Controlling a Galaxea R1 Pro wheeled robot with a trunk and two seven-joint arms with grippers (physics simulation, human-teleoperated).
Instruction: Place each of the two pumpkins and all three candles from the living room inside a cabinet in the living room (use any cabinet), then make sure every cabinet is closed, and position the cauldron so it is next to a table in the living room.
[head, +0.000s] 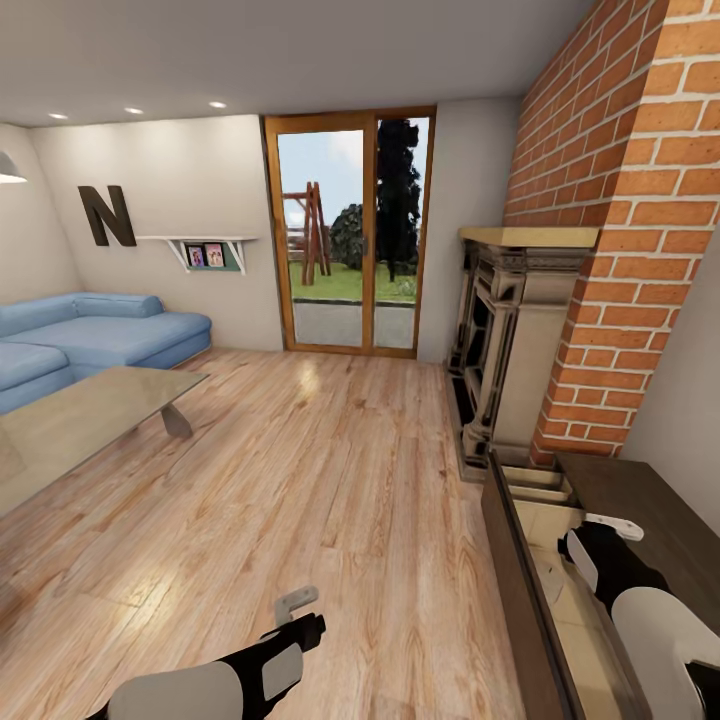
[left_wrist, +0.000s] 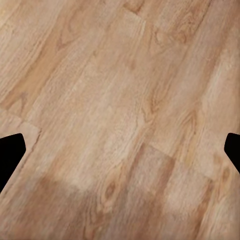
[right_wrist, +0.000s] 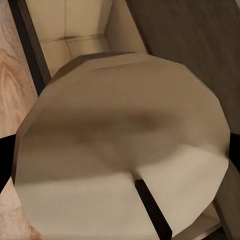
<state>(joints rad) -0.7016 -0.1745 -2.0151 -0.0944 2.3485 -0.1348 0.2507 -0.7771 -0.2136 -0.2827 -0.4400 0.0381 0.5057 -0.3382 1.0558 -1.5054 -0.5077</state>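
A beige candle (right_wrist: 125, 150) with a flat round top sits between the fingertips of my right gripper (right_wrist: 120, 155), which is shut on it. It hangs over the light tan inside of an open drawer (right_wrist: 75, 30). In the head view my right gripper (head: 580, 550) reaches into the pulled-out drawer (head: 545, 520) of the dark-brown cabinet (head: 640, 495) at the right. My left gripper (head: 297, 603) is open over bare wood floor (left_wrist: 120, 100), holding nothing. The grey coffee table (head: 80, 420) stands at the left. Pumpkins and cauldron are out of view.
A carved stone fireplace (head: 510, 330) and a brick chimney (head: 620, 230) rise just beyond the cabinet. A blue sofa (head: 90, 335) sits behind the table, and a glass door (head: 350, 240) is in the far wall. Wood floor (head: 330, 470) spreads between table and cabinet.
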